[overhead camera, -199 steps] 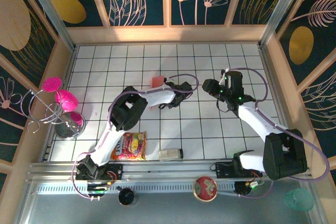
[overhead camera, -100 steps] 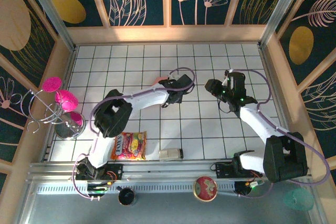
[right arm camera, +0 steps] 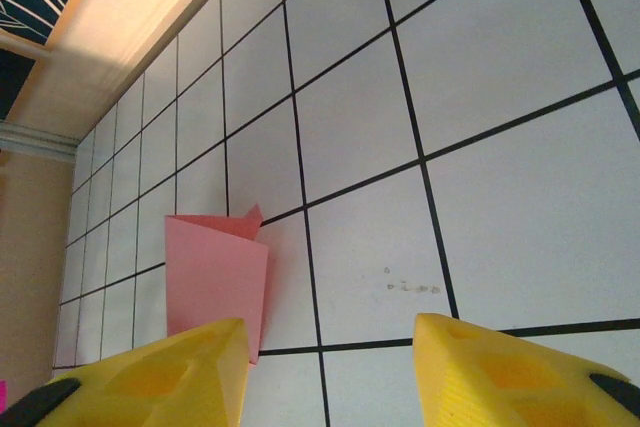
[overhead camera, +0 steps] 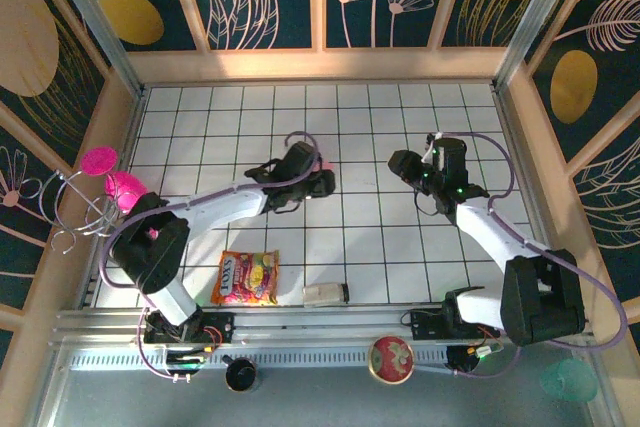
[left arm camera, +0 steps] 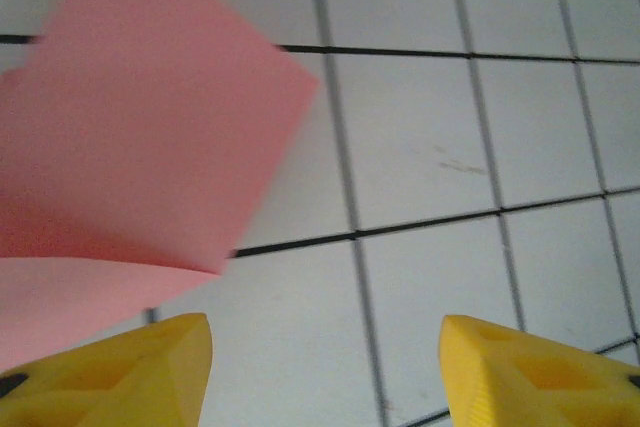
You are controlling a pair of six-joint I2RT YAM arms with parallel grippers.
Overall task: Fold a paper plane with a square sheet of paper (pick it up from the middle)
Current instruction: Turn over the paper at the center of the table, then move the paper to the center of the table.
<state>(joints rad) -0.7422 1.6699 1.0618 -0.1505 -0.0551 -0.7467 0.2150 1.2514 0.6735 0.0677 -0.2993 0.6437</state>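
Our left fingers (left arm camera: 130, 367) stand spread, grasping nothing, the folded pink paper (left arm camera: 140, 147) at their ten o'clock. Our right fingers (right arm camera: 500, 367) are spread and empty too.

We see an orange-yellow snack packet (overhead camera: 246, 278) lying flat near the front edge of the white tiled table (overhead camera: 380, 117). To its right, apart from it, lies a small pale box (overhead camera: 325, 294). At the table's left edge stands a rack of magenta round pieces on wire loops (overhead camera: 101, 160). On the metal ledge in front we find a black knob (overhead camera: 240, 375) and a round red dish (overhead camera: 391, 359). Dark blue floral panels (overhead camera: 270, 2) wall the table.
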